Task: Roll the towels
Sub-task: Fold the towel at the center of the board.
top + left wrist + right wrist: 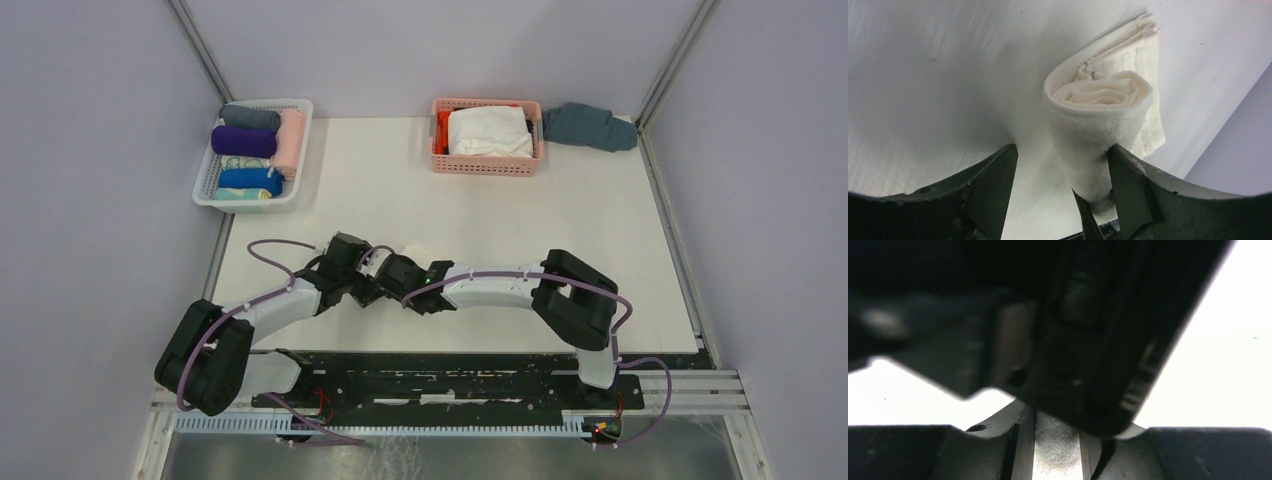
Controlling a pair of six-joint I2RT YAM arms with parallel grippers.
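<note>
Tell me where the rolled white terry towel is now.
In the top view, the rolled white terry towel sits mid-table, where the left arm and right arm meet; the left wrist view shows it inside the open left gripper.

We see a white table (pixel 600 230) filling mid-frame under even light. Pale grey walls (pixel 90 150) enclose it, with metal posts (pixel 200 50) at the upper corners.

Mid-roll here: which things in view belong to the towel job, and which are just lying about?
Job:
white towel, partly rolled
pink basket of loose towels
grey-blue towel beside it
white basket of finished rolls

Lying about:
base plate and cables, which are rig and not part of the job
</note>
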